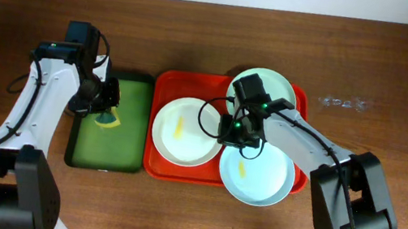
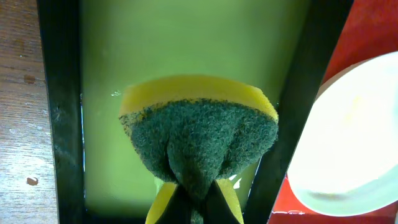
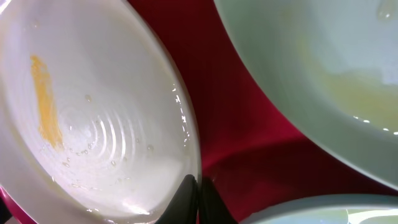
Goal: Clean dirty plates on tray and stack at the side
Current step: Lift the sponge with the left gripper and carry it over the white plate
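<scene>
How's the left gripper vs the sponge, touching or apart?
Touching. The left wrist view shows the sponge pinched between the left gripper's fingers, with its green scouring side creased and bulging around them.

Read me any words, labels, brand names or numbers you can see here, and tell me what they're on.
None readable. The white plate, red tray, green tray and sponge carry no print; pale marks on the table are too small to read.

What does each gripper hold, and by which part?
The left gripper holds the sponge, pinched at the middle of its near edge so it folds. The right gripper sits at the rim of the white plate; whether it grips cannot be told.
</scene>
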